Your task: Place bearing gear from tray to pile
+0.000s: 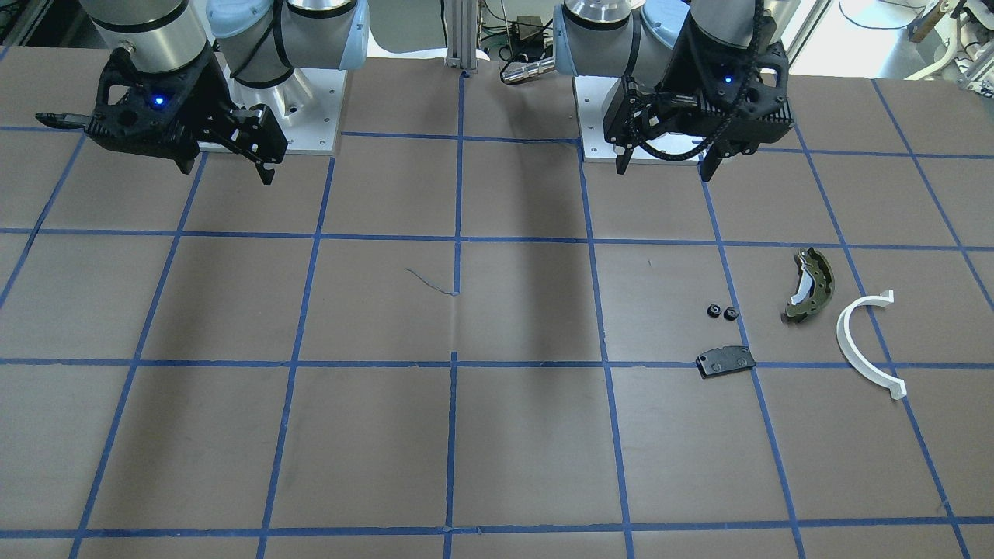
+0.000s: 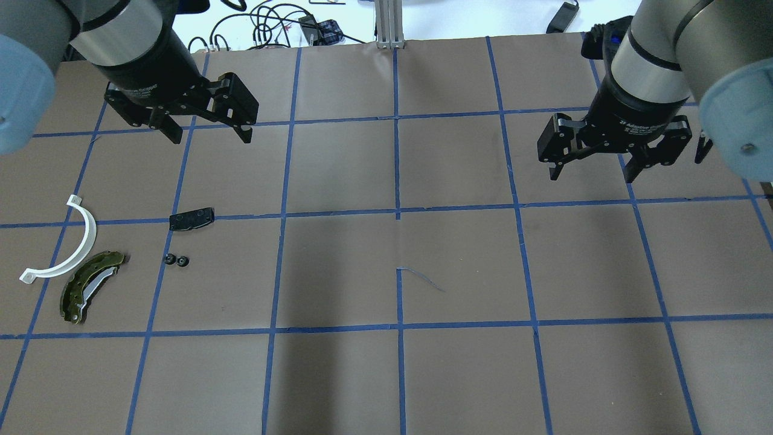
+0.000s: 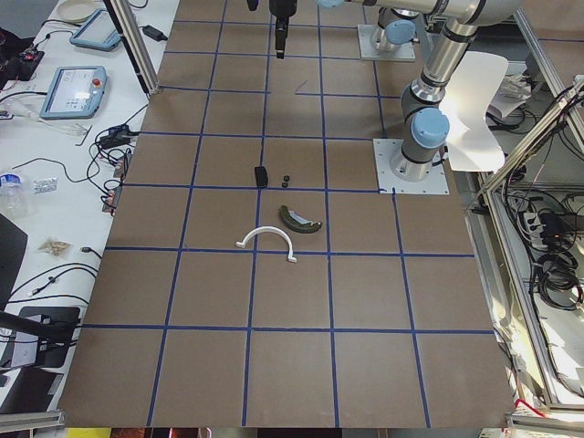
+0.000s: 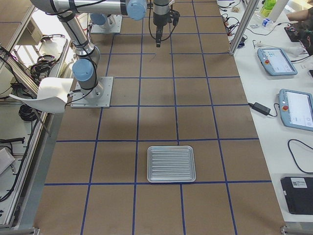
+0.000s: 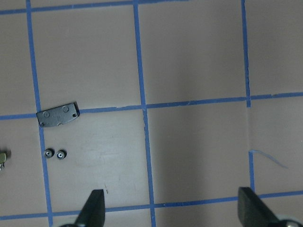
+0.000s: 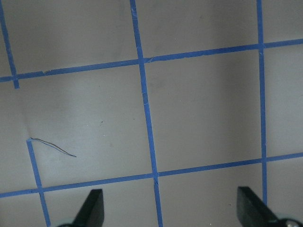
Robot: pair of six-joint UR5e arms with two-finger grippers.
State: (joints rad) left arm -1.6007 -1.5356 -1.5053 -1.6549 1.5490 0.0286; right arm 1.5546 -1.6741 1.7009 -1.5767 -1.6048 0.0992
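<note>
Two bearing gears (image 2: 169, 260) lie flat on the worktop (image 2: 338, 380) in the pile, near the black pad (image 2: 191, 219). Side by side, their shared axis runs left to right. Left tool (image 2: 211, 136) and right tool (image 2: 592, 175) hover spread and empty.

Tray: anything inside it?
Nothing visible: the tray shows only its bare ribbed floor, none of it covered. Two small gears lie near the black pad.

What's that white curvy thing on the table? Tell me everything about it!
The white plastic half-ring is a thin, smooth arc with a small tab sticking out at each end. It lies flat on the brown table, its outer curve toward the olive-green brake shoe close beside it, seemingly not touching. Nothing holds it.
</note>
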